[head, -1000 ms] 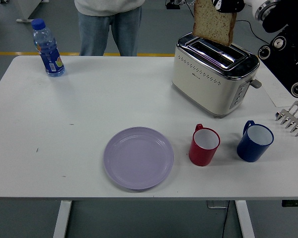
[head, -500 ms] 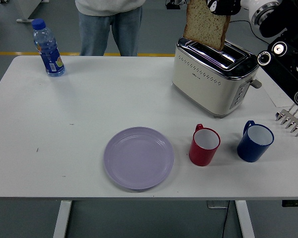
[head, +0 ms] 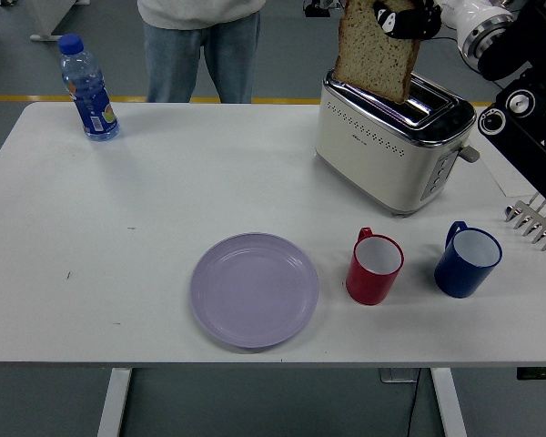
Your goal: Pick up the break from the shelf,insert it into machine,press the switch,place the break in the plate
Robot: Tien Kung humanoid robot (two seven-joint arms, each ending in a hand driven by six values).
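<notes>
Head view: bread slice held over the toaster

Right hand (head: pixel 405 16) at the upper right, fingers clenched on the top edge of the bread slice (head: pixel 375 53). Slice hanging upright below the hand, tilted slightly, lower edge just over the front left part of the toaster's top; whether touching it, cannot tell. Toaster directly beneath the hand, cream with a chrome top, lever on its right end. Nearer than the hand, toward the table's front edge: red mug (head: pixel 374 267) and blue mug (head: pixel 467 259) side by side, apart from each other. Purple plate (head: pixel 254 289) further to the hand's left, bare. Metal rack (head: pixel 539 221) below the arm at the right edge. Water bottle (head: pixel 87 88) far to the hand's left, upright on the white table (head: pixel 146 209). Person (head: pixel 200 41) standing beyond the far edge.
</notes>
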